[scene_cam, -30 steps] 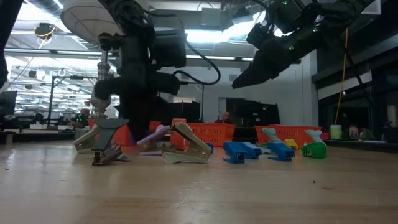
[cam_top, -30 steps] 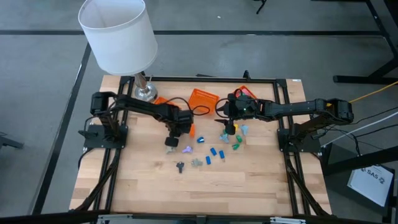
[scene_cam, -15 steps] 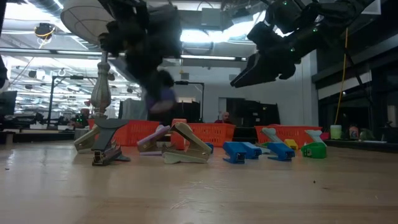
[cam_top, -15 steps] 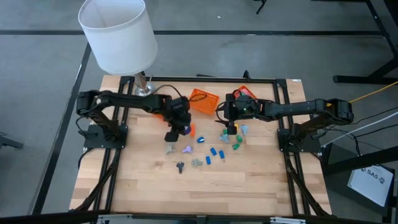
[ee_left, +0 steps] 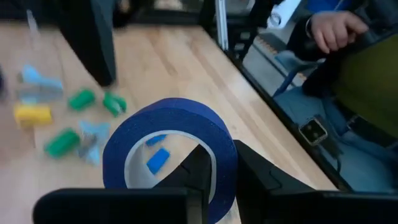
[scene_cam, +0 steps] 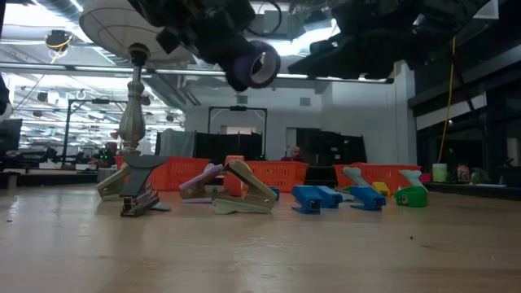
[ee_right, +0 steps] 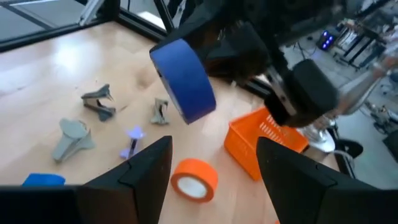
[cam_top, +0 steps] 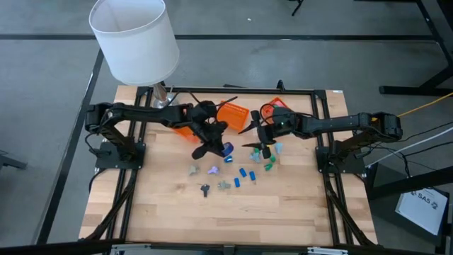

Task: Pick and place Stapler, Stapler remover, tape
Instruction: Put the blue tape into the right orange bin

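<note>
A blue tape roll (scene_cam: pixel 254 63) hangs high above the table, with my left gripper (ee_left: pixel 224 167) shut on it; in the high view the roll (cam_top: pixel 226 149) is near the table's middle. My right gripper (ee_right: pixel 217 180) stands open just right of it (cam_top: pixel 250 138), with nothing between its fingers. An orange tape roll (ee_right: pixel 194 177) stands on edge on the wood below. Grey, purple and dark staple removers (cam_top: pixel 212 171) lie scattered on the table nearer the front edge. My left gripper pinches the roll's wall (ee_left: pixel 222 155), one finger inside the ring's hole and one outside. The fingers come from the table's left, slanting a little downward. The roll is lifted clear of the table, standing on edge with its hole facing sideways.
Three orange baskets (cam_top: pixel 231 113) (cam_top: pixel 280 106) stand at the back, with a lamp (cam_top: pixel 134 39) at the back left. Small blue pieces (cam_top: pixel 242 177) and green ones (cam_top: pixel 269 166) lie under my right arm. A person's hand (ee_left: pixel 336 28) shows beyond the table's edge.
My left gripper has risen from the table with the blue roll and gone a little toward the right edge. It has tipped from pointing down to a downward slant. The roll is now lifted clear. My right gripper has rolled about its own axis and stayed open.
</note>
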